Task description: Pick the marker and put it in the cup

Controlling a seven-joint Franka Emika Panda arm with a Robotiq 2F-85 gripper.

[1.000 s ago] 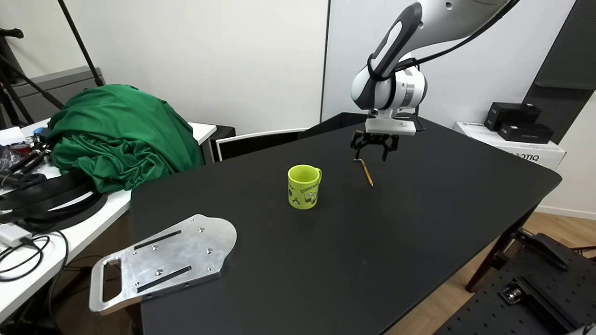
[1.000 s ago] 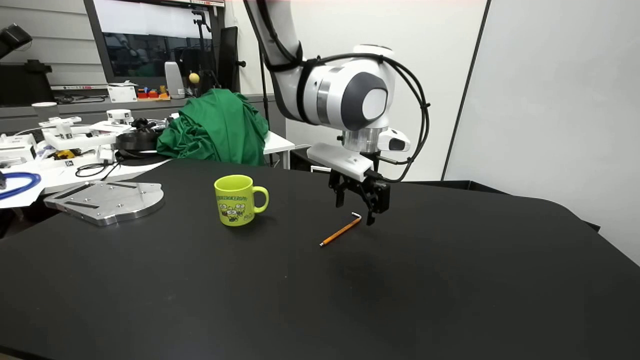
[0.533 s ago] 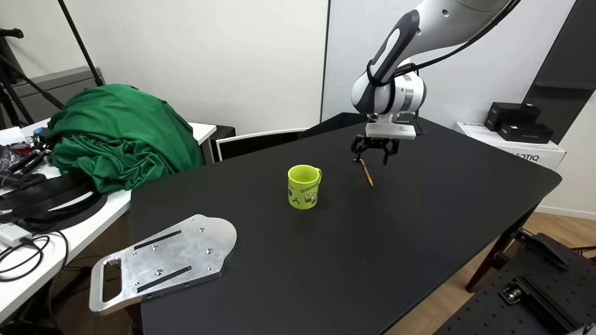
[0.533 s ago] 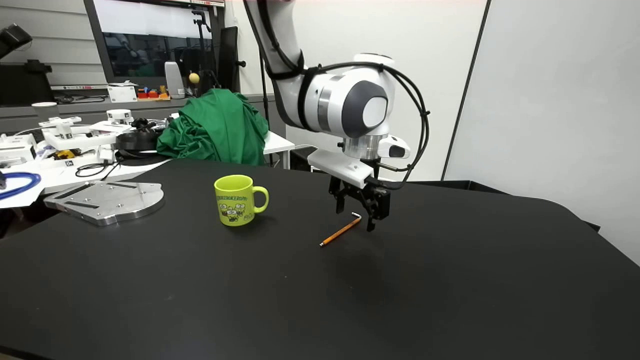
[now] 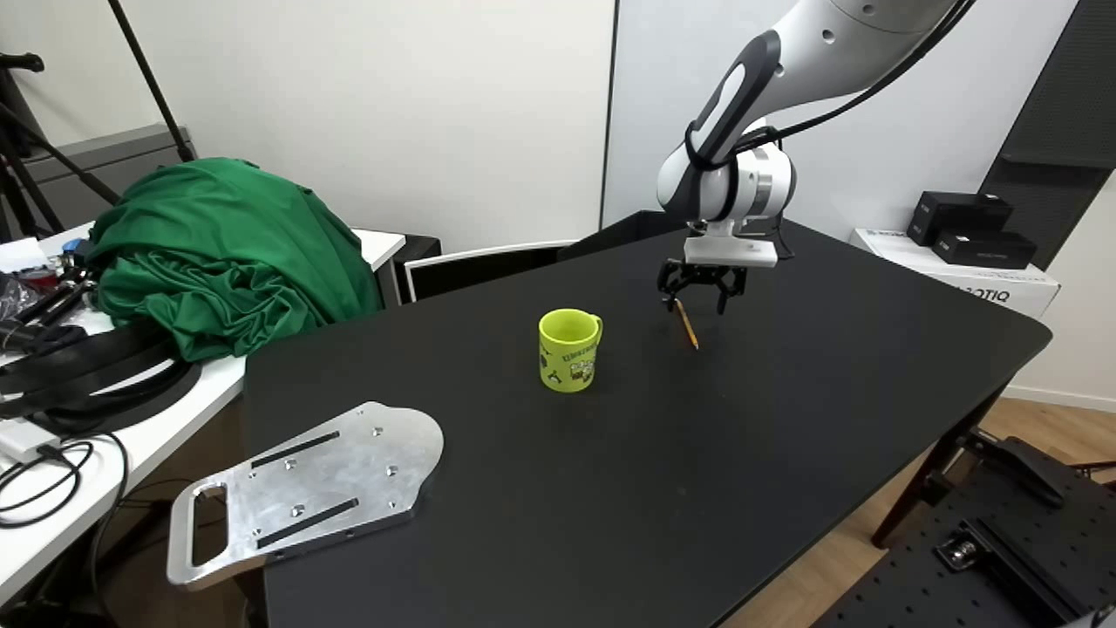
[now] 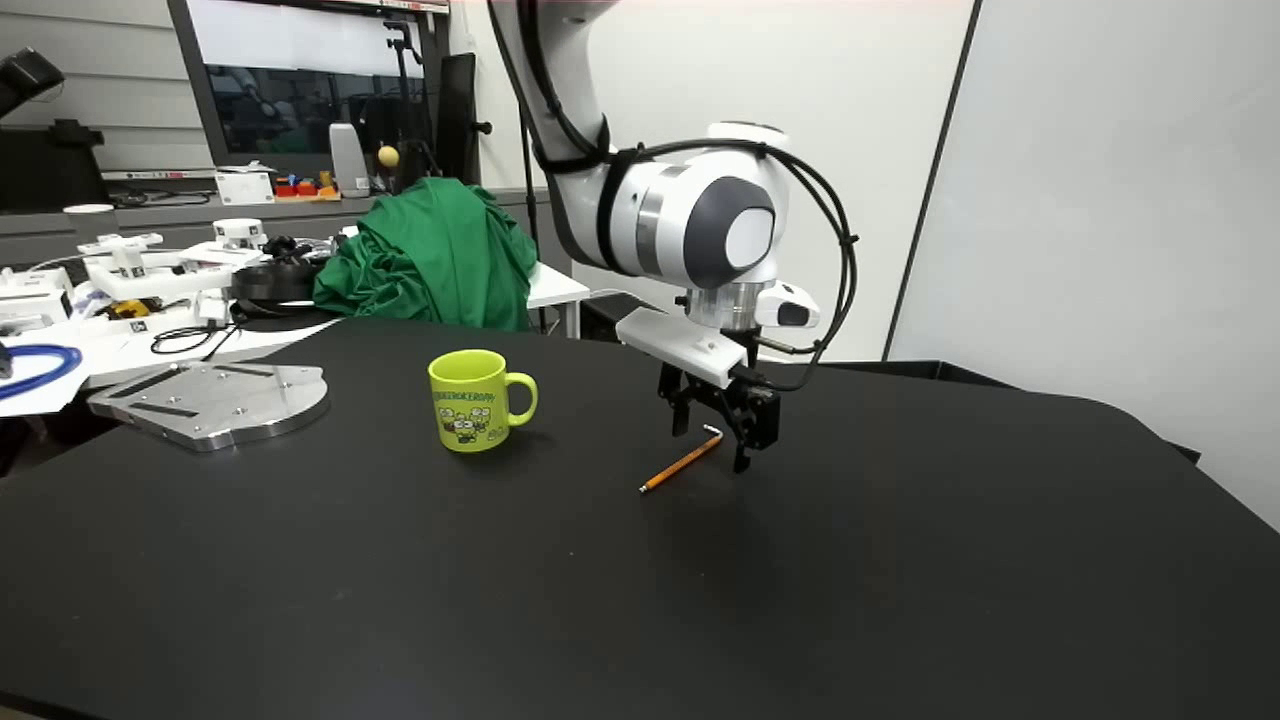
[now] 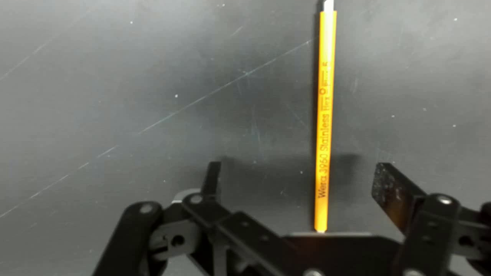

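Observation:
The hex key, a thin orange stick with a bent silver end, lies flat on the black table in both exterior views [image 5: 689, 329] [image 6: 680, 468]. In the wrist view the hex key [image 7: 325, 122] runs up and down the picture, right of the middle of the gap between the fingers, its lower end against the gripper's edge in the picture. My gripper [image 7: 299, 165] is open and empty, pointing down just above the hex key's bent end in both exterior views [image 5: 696, 306] [image 6: 710, 448]. The lime-green cup [image 5: 567, 365] stands upright with its handle toward the gripper side; it also shows in an exterior view [image 6: 468, 408].
A silver metal plate [image 5: 349, 471] lies at the table's edge, beyond the cup from the gripper. A green cloth heap [image 5: 218, 253] sits on a white side table. White and black boxes [image 5: 985, 249] stand past the table's far edge. The black table [image 6: 640, 600] has a rounded edge.
My gripper has come down a little, closer to the table and the hex key's bent end. The hex key and the cup have not moved. The gripper stays open.

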